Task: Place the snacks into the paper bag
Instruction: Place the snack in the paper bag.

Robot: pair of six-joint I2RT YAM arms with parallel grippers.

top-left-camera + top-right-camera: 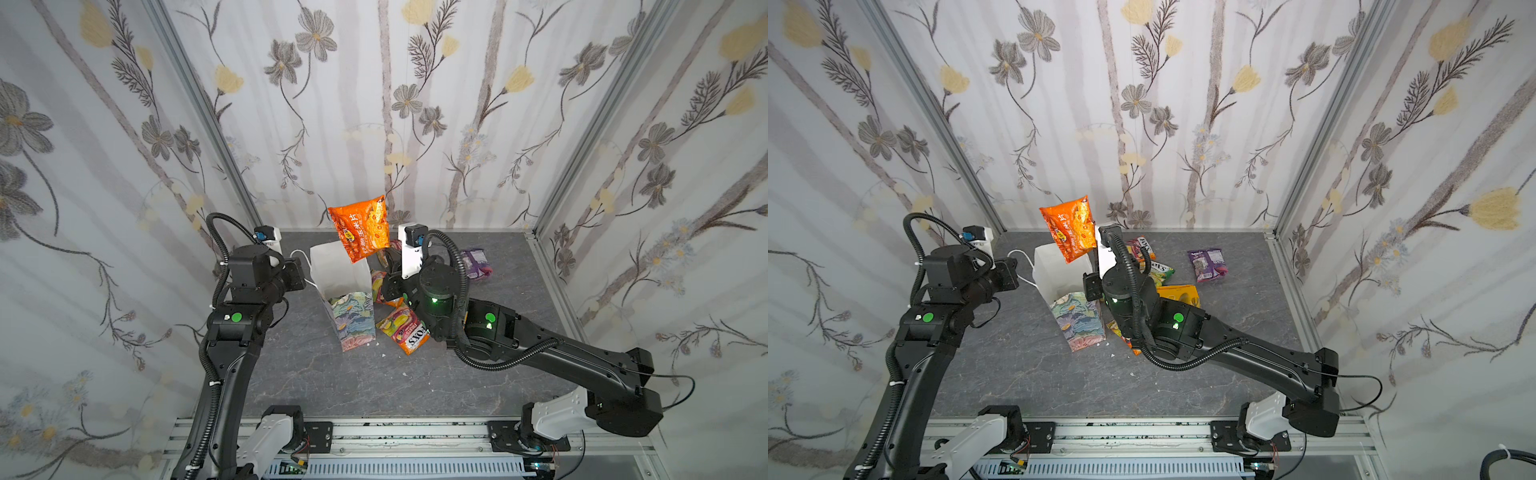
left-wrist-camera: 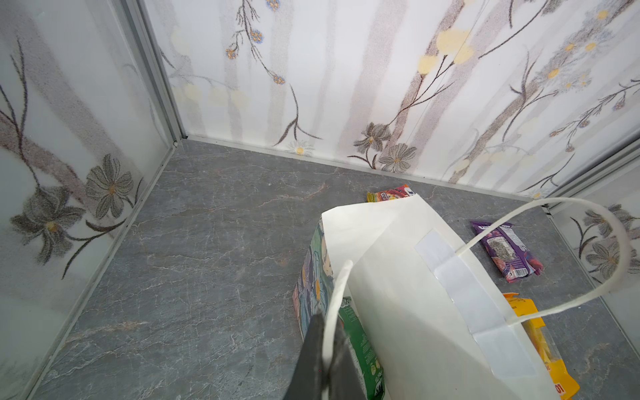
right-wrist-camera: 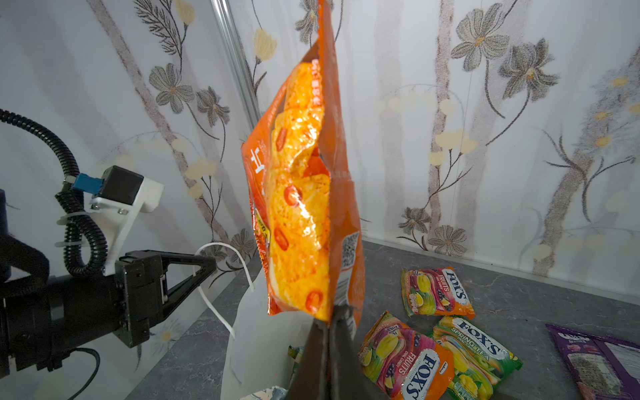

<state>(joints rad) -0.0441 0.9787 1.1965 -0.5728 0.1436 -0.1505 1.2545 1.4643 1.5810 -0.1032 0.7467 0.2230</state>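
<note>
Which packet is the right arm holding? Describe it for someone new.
Find the floral paper bag standing mid-scene; just above its open mouth an orange chip packet is held up, pinched at a bottom corner by the right fingers. It is the only packet off the table, bright orange with chip pictures, unlike the FOX'S packs lying flat.

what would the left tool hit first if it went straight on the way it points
The left tool, shut on the white cord handle, points into the open paper bag. It would likely meet the bag's lining first, perhaps the green packet inside; depth is unclear.
</note>
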